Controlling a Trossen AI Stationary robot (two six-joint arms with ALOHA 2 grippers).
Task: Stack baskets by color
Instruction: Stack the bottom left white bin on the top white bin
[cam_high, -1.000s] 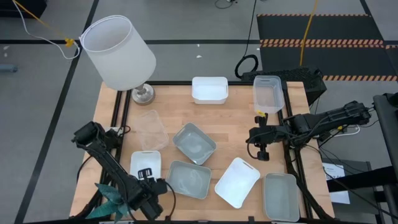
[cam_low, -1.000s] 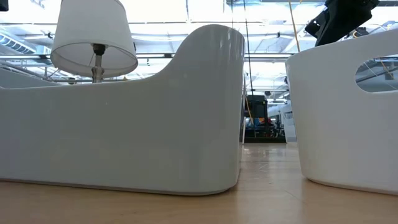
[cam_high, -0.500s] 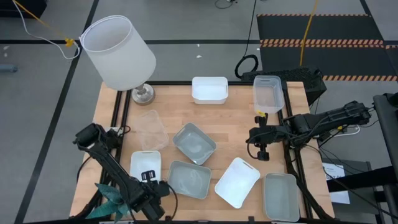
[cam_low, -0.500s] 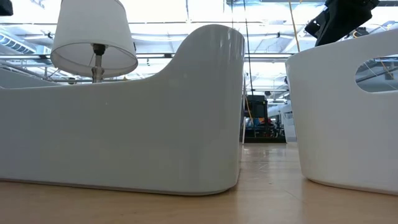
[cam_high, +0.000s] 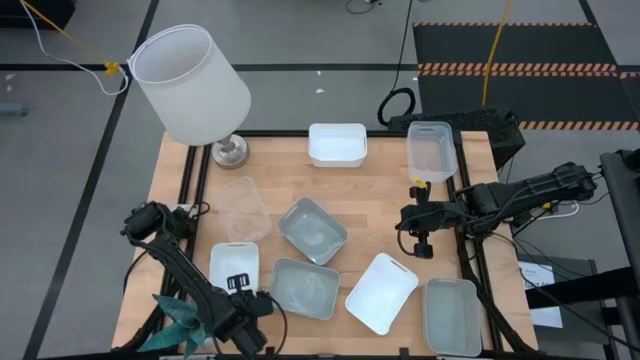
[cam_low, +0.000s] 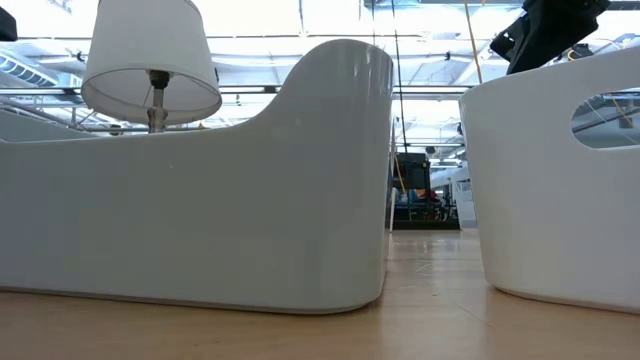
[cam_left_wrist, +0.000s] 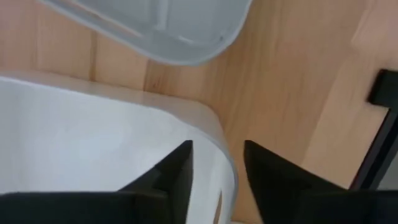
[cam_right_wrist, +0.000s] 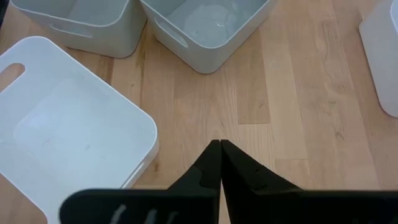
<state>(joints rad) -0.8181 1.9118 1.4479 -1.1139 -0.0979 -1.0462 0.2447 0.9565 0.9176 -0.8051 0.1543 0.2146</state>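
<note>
Left gripper (cam_left_wrist: 214, 180) straddles the rim of the small white basket (cam_high: 234, 262) at the table's near-left edge, fingers apart, one either side of the wall. Likely light, stiff, slick plastic; the rim seems the best hold. Right gripper (cam_right_wrist: 219, 146) hovers pinched together, mid-right.

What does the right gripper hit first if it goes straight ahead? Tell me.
Probably bare table: the shut right gripper points at open wood between the white basket and the grey baskets. Depth is unclear.
</note>
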